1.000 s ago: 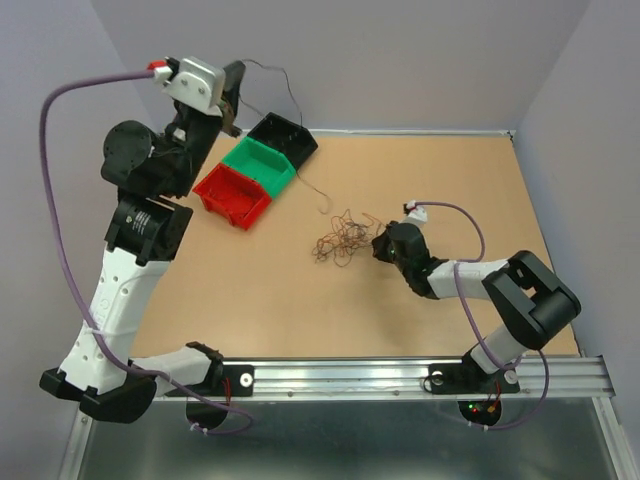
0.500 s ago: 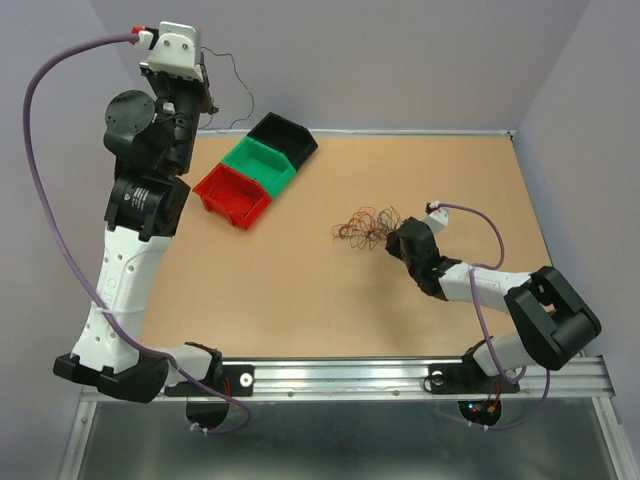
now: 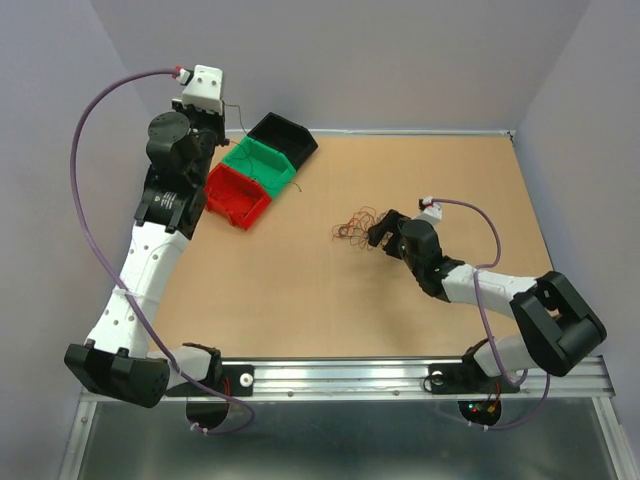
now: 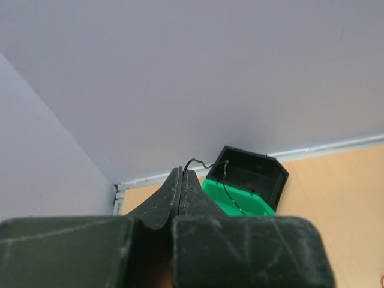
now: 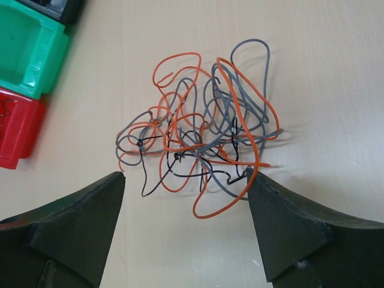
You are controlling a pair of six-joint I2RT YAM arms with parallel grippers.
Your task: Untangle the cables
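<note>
Cables point(image 5: 198, 141) bunched — red bin point(image 3: 232, 205), green bin point(image 3: 250, 158), black bin point(image 3: 285, 138) well off left.

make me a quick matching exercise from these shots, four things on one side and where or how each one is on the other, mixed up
1 left gripper
2 right gripper
3 cable tangle
4 green bin

A between the red bin and the black bin
B shut on a thin dark wire
C lying on the table
D open, facing the tangle

Pairs: 1-B, 2-D, 3-C, 4-A
</note>
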